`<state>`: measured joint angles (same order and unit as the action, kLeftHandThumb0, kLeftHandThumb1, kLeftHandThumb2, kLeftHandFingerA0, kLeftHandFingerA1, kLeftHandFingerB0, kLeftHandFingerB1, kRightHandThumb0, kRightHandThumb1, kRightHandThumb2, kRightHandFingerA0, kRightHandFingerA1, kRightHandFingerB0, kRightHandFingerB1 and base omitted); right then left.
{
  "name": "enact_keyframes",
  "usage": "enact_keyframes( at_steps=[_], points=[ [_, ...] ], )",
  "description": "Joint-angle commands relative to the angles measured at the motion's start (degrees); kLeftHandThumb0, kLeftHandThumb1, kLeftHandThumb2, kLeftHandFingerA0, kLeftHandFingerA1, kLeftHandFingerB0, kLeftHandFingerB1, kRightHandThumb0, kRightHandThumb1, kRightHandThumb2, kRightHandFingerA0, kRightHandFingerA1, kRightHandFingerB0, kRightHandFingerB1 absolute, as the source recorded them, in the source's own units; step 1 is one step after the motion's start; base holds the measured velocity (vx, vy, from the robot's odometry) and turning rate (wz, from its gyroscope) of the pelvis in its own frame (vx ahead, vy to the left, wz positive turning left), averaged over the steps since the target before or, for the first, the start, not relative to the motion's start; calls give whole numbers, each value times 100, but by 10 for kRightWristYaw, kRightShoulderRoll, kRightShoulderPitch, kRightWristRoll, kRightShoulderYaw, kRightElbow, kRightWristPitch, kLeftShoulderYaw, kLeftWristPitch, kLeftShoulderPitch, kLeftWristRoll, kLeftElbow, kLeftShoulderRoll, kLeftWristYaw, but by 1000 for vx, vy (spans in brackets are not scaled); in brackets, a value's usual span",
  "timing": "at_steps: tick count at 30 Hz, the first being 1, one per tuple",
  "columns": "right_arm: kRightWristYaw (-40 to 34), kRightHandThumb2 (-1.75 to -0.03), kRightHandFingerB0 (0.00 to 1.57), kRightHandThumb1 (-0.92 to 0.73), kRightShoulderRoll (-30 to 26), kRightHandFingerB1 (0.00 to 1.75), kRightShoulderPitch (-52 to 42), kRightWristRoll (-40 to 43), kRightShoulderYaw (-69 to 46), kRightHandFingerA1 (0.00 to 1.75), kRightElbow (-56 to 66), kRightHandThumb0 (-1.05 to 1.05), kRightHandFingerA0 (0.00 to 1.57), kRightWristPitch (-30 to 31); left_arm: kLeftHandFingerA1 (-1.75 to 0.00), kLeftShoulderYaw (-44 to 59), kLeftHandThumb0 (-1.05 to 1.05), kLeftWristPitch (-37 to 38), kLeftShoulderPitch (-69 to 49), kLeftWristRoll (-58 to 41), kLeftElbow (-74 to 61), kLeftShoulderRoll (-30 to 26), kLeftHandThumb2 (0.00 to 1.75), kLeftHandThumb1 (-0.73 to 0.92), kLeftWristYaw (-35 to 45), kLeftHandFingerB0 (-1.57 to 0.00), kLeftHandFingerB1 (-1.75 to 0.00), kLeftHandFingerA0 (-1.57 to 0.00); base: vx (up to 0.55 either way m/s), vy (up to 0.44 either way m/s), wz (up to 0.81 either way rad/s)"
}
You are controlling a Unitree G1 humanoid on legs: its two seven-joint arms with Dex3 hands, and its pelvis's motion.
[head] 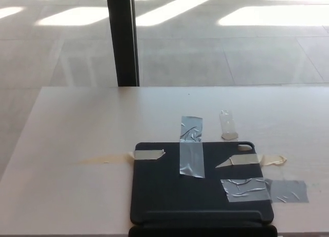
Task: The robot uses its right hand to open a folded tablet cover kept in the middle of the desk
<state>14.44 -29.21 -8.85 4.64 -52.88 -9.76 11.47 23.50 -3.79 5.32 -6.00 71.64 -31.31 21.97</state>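
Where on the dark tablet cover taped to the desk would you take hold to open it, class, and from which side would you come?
Probably the free stretch of the tablet cover's right edge, coming from the right. The cover lies flat; grey tape crosses its far edge, beige tape its left, and more grey tape and beige tape its right. A thicker band along the near edge looks like the fold.

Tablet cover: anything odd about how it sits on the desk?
Yes. The tablet cover is taped to the desk: grey strips cross its far and right edges, beige ones its left and right. No hand is in view.
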Motion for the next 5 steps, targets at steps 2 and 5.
enact_keyframes(
  at_steps=[2,5],
  points=[
    [-192,-99,33,-53,30,74,-3,57,-116,69,-328,-67,14,-185,-120,5,-98,12,-12,-15,4,-1,70,56,-3,-30,-102,-48,0,0,0],
    [-193,-100,33,-55,39,74,2,74,-124,70,-363,-72,14,-194,-116,5,-97,10,-10,-15,4,-2,68,58,-3,-34,-99,-52,0,0,0]
  ],
)
